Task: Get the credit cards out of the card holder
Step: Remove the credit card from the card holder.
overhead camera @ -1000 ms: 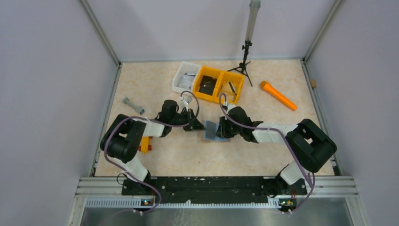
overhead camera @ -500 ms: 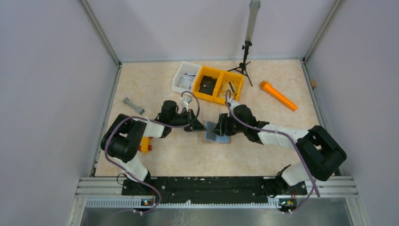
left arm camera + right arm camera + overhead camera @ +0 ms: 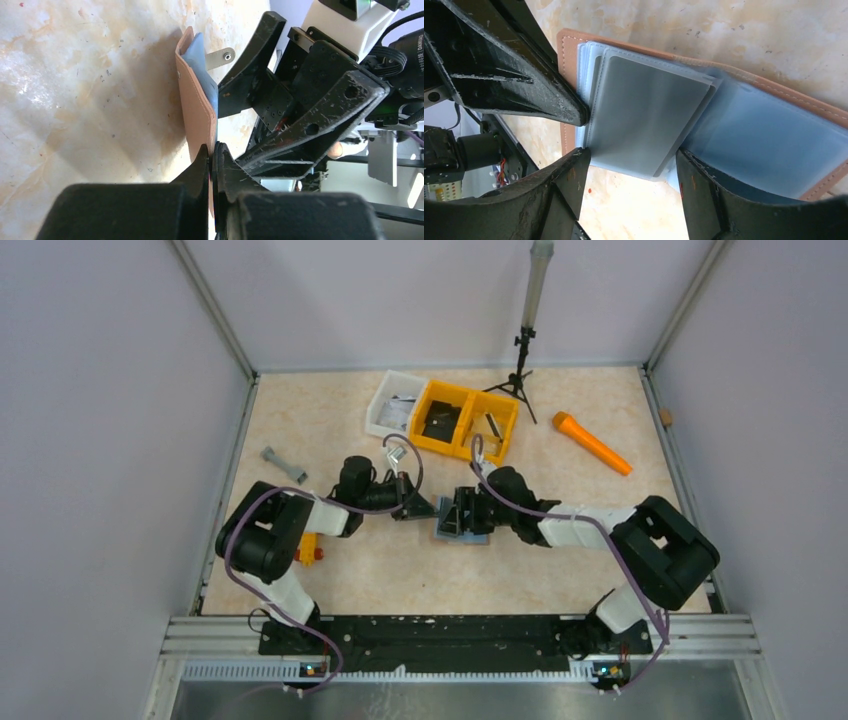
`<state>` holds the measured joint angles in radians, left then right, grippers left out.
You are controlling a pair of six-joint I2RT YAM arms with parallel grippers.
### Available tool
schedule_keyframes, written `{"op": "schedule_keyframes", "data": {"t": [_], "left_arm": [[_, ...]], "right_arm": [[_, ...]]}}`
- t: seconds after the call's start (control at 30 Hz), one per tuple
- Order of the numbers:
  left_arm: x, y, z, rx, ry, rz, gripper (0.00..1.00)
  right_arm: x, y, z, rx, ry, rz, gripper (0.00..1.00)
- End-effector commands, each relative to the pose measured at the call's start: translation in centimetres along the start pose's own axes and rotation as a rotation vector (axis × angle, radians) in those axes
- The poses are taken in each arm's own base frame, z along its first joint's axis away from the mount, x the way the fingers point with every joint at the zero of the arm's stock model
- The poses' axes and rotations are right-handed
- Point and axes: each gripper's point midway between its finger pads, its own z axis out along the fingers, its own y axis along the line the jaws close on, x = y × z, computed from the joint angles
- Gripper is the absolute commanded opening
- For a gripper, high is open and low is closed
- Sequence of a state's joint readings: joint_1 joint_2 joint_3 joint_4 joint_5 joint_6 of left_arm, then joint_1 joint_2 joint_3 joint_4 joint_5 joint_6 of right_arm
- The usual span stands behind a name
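Card holder (image 3: 197,107) pinched by left tool (image 3: 212,150).

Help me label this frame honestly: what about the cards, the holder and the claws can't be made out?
- Right wrist: cloudy sleeves of the card holder blur whether credit cards sit inside.
- Left wrist: the holder is edge-on; its cover and the left claw hide the inside.
- Top: the right claw covers the holder; details too small.
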<state>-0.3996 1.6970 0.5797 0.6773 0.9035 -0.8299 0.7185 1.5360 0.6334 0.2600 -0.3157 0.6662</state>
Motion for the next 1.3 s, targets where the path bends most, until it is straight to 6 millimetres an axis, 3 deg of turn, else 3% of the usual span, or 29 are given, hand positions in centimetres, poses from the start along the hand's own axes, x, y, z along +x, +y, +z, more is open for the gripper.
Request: {"op": "schedule_keyframes", "data": {"t": [0.0, 0.17, 0.5, 0.73, 0.93, 1.07, 1.27], "left_arm": [[-0.6, -2.9, -0.1, 0.151, -0.002, 0.047, 0.00], [-0.5, -2.8, -0.1, 0.153, -0.002, 0.041, 0.00], [-0.7, -2.0, -0.3, 0.106, -0.008, 0.044, 0.00], [-1.0, -1.4, -0.5, 0.079, -0.022, 0.037, 0.00], [-1.0, -1.0, -0.7, 0.042, -0.026, 0.053, 0.00], [-1.1, -1.0, -0.8, 0.034, -0.030, 0.062, 0.00], [-1.1, -0.8, -0.8, 0.016, -0.029, 0.068, 0.00]], "right_arm": [[-1.6, 1.1, 0.7, -0.006, -0.044, -0.011, 0.59], [-1.7, 0.7, 0.5, 0.016, -0.051, -0.006, 0.27], [-1.7, -0.7, -0.7, 0.010, -0.084, 0.044, 0.00], [-1.0, -2.7, -1.0, 0.062, -0.058, 0.062, 0.00], [-0.8, -3.7, -1.6, 0.110, -0.069, 0.046, 0.26], [-1.0, -5.4, -2.5, 0.207, -0.077, -0.002, 0.30], [-1.8, -6.3, -4.8, 0.302, -0.107, -0.056, 0.40]]}}
